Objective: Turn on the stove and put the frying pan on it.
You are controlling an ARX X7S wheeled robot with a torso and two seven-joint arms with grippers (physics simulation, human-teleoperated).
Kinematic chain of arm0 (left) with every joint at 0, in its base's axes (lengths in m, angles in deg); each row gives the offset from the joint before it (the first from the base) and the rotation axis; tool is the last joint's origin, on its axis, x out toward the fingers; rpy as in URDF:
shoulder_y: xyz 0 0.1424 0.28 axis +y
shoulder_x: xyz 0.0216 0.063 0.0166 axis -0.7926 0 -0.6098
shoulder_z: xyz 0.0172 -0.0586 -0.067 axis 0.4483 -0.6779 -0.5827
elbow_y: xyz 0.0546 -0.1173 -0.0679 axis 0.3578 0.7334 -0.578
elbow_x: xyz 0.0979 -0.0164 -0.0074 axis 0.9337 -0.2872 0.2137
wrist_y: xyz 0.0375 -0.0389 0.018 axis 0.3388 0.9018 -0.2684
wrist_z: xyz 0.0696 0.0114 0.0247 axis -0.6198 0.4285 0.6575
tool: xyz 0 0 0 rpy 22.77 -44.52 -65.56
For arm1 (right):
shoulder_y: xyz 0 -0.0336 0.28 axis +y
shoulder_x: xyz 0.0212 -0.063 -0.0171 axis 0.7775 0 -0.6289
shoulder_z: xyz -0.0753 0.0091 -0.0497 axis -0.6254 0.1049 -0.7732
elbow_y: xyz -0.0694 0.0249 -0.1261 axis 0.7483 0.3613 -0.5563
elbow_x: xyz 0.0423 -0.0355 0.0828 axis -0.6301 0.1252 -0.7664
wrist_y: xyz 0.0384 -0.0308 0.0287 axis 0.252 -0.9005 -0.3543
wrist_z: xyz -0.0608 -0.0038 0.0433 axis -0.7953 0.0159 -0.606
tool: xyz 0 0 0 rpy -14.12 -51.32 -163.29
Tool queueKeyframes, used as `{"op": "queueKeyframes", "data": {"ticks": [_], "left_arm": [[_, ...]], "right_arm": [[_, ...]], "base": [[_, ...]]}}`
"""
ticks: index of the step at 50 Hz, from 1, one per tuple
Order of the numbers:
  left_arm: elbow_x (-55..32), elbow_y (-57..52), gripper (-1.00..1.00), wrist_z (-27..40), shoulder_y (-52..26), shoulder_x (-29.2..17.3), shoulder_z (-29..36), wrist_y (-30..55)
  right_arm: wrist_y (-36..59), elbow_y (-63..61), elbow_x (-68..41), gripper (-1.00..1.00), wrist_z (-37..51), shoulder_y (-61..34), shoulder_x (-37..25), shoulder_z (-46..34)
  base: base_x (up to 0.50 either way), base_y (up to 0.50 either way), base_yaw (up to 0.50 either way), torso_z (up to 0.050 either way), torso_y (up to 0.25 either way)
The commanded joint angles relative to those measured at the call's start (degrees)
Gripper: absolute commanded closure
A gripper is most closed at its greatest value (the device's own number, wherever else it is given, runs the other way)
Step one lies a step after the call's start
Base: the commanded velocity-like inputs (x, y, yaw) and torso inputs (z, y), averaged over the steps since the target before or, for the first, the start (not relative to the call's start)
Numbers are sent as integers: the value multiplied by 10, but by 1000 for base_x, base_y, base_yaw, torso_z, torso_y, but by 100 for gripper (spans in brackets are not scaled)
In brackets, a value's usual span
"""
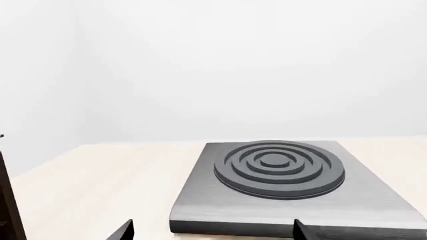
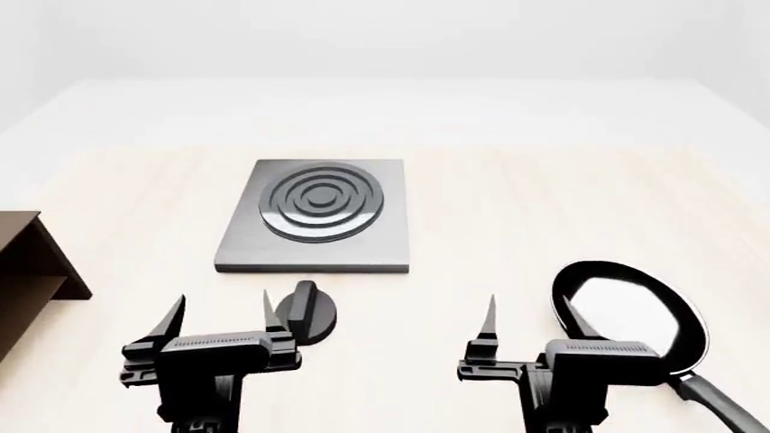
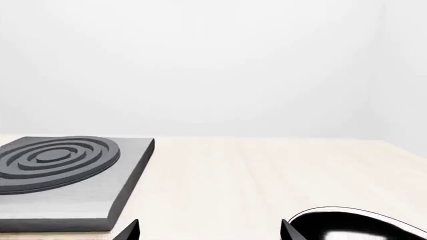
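Grey metal, the stove (image 2: 316, 216) lies flat on the pale wooden table (image 2: 517, 207), its dark rings toward the far side. Only the head view shows the round black knob (image 2: 307, 312), set apart on the table just in front of the stove's near edge and right beside the left gripper (image 2: 222, 316), whose fingers stand apart with nothing between them. That view and the left wrist view also show a brown shelf (image 2: 31, 262) at the table's left edge. The frying pan (image 2: 626, 311) sits on the table well to the right of the stove, its handle pointing toward the robot. The right gripper (image 2: 526, 320) hangs spread wide and empty, its outer finger over the pan's near rim. Its wrist camera catches only a sliver of the pan (image 3: 353, 227).
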Motion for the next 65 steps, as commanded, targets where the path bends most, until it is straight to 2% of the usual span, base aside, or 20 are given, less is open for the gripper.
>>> {"op": "queueKeyframes", "data": {"ticks": [1,20,36,46,65], "left_arm": [[8,68,-100,-6,-19,3,-16,-3],[12,192,-100,13,-68,5,-12,-25],[20,234,-100,13,-77,11,16,-26],[24,230,-100,10,-83,17,38,-14],[32,153,-100,-6,-65,19,94,15]], "right_arm": [[-1,5,-4,-100,-10,1,8,10],[0,14,-9,-100,-5,-4,0,-2],[-3,17,-15,-100,-1,-5,-5,-9],[-8,19,-18,-100,2,-2,-8,-13],[-10,23,-25,-100,5,2,-15,-20]], "base": [[0,0,0,0,0],[0,0,0,0,0],[0,0,0,0,0],[0,0,0,0,0],[0,0,0,0,1]]}}
